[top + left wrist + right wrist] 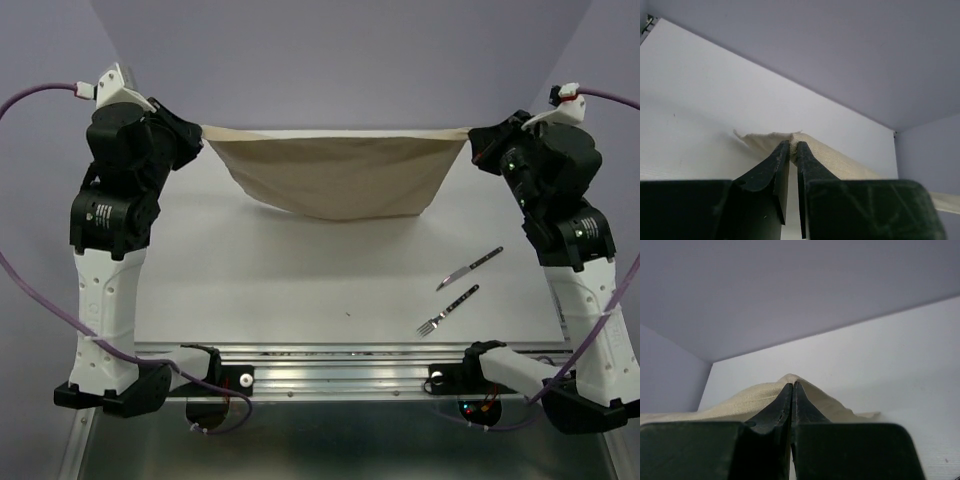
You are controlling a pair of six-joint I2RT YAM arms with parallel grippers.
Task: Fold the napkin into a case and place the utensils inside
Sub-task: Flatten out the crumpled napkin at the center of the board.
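Note:
The beige napkin (335, 175) hangs stretched between the two arms above the far part of the table, its lower edge sagging well clear of the surface. My left gripper (203, 135) is shut on its left corner, where cloth (770, 142) bunches between the fingertips (794, 146). My right gripper (470, 138) is shut on the right corner, and fabric (745, 400) drapes over its tips (792, 385). A knife (469, 268) and a fork (447, 311) lie on the table at the near right. No case shows.
The white table top (300, 280) ends at a metal rail (340, 360) along the near edge. Grey-violet walls (340, 60) close in behind and at both sides. Cables loop from both arms.

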